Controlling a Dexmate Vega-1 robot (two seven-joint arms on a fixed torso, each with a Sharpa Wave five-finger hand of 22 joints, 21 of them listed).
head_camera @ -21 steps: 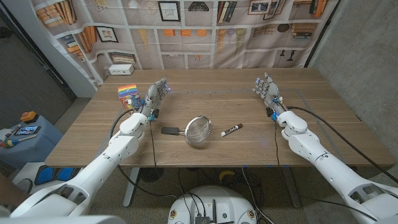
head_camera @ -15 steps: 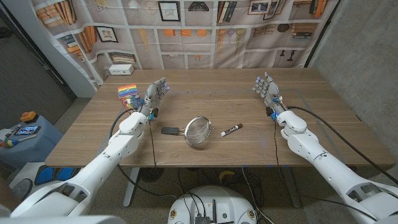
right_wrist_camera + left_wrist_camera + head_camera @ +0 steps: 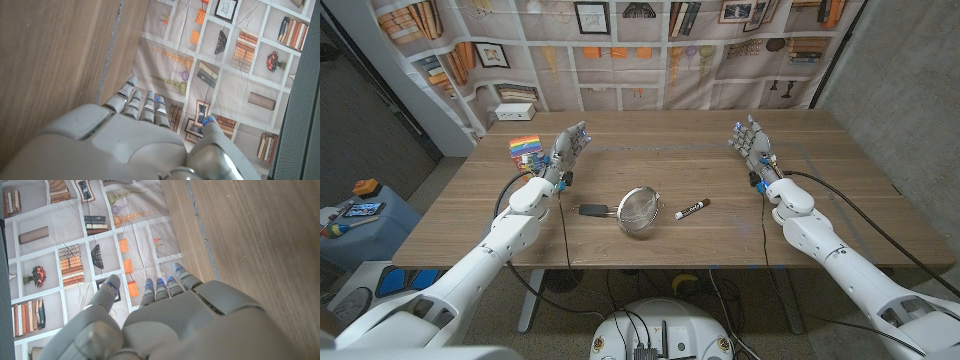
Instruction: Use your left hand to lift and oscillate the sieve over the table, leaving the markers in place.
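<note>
Spread and empty, left hand (image 3: 570, 150) beside rainbow block (image 3: 525, 150), sieve (image 3: 638, 210) and marker (image 3: 692, 209) lying apart on open surface (image 3: 650, 150).

The head camera looked down from above over the whole brown wooden table (image 3: 650, 215), while both wrist cameras sat close behind their hands, sharing its far edge and the printed bookshelf backdrop (image 3: 75, 235).

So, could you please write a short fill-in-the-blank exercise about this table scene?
1. The round metal mesh sieve has a black handle pointing toward the robot's ____ arm.
2. The black marker with white label lies on the sieve's ____ side.
3. The left hand holds ____.

Missing words: left; right; nothing
</note>
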